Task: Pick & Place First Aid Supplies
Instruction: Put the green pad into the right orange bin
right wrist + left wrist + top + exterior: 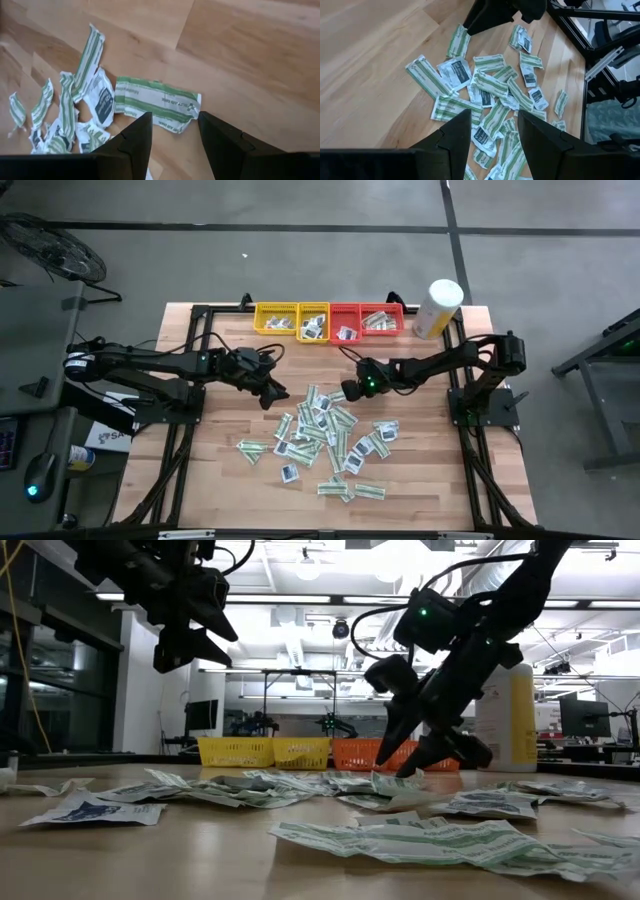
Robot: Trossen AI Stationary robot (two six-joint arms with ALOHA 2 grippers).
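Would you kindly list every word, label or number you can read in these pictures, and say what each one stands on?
None can be read with confidence.
Green-striped packet before the right gripper: a line of green print, too blurred to read.
Blue-centred square packets: pale print, too small to read.
White-and-yellow canister: no legible label.
Box under the table's left edge: dark lettering, cut off and too small.

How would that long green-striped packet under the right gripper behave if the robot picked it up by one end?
The green-striped packet would probably droop: it looks like thin, crinkled paper. It seems very light, so a nudge might slide it across the smooth table. Lying flat, it may be hard to get fingers under.
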